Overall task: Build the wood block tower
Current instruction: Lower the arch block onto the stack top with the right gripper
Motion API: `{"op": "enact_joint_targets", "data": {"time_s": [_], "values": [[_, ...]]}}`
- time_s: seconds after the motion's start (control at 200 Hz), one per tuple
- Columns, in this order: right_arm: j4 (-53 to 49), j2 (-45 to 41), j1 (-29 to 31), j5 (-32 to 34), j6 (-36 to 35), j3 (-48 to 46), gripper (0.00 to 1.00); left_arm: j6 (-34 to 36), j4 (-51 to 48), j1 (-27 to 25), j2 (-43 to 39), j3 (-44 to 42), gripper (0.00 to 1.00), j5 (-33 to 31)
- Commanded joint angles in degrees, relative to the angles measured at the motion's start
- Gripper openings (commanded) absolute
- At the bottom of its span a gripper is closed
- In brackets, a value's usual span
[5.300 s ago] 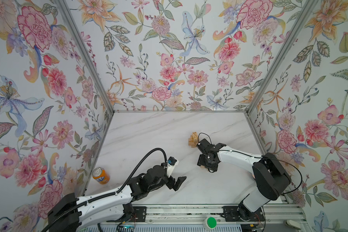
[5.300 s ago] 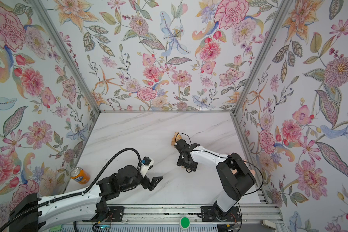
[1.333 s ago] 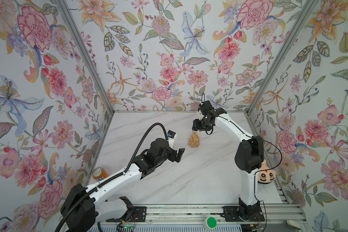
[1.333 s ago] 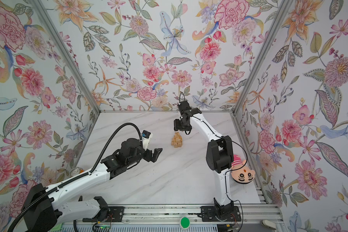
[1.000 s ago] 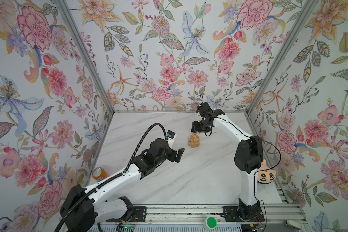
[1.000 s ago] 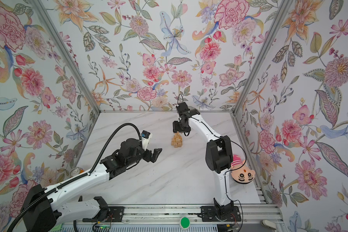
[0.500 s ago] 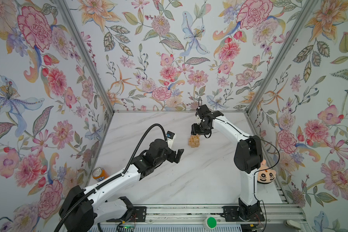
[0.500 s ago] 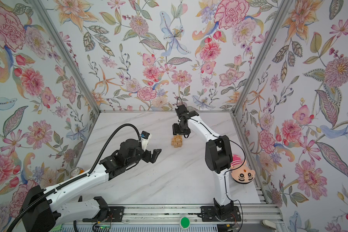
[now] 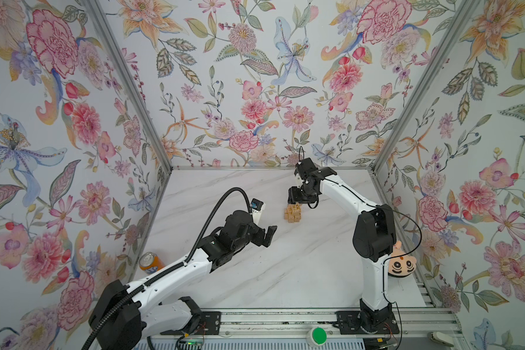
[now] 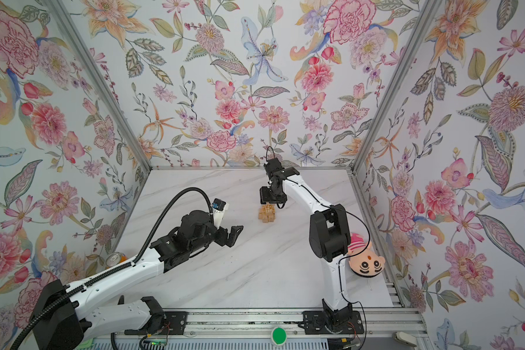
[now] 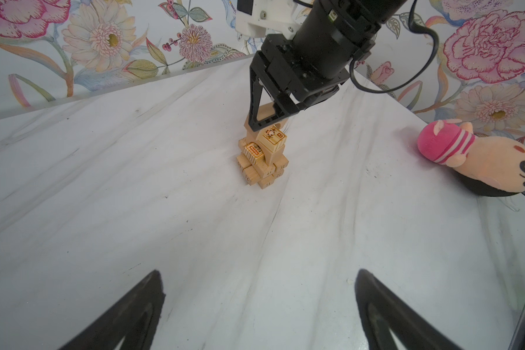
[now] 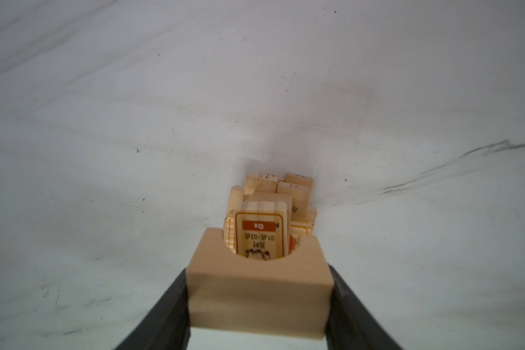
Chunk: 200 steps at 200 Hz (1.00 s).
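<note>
- My right gripper: black fingers clamped on two sides of a light-tan wooden block with a half-round notch.
- Held block: directly over the tower's top. I cannot tell whether it touches.
- The tower: a compact stack of light-tan wooden bricks in crossed layers. It stands on the white marble-pattern tabletop, toward the back wall in both top views.
- The two top bricks: orange-and-dark printed labels. The lower ones look plain, with small dark marks on their ends.
- My left gripper: jaws spread wide, pointed at the tower from the front-left and apart from it.
- Orange soda can: upright by the left wall.
- Pink-striped plush doll: lying beside the right arm.
</note>
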Motion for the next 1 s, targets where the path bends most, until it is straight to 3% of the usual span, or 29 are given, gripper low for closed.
{"op": "enact_joint_targets", "data": {"time_s": [0.0, 0.59, 0.866, 0.996], "values": [[-1.80, 1.57, 0.47, 0.32, -0.85, 0.25, 0.49, -0.75, -0.34, 0.79, -1.30, -0.91, 0.99, -1.49], [-3.94, 3.72, 0.93, 1.43, -1.16, 2.69, 0.53, -1.05, 0.49, 1.38, -1.95, -2.32, 0.99, -1.05], [-4.13, 3.80, 1.12, 1.86, -1.33, 3.52, 0.76, -1.40, 0.95, 1.67, -2.03, -2.93, 0.99, -0.66], [-4.13, 3.65, 1.30, 2.01, -1.38, 3.88, 0.82, -1.57, 1.06, 1.82, -2.35, -3.08, 0.99, -0.70]]}}
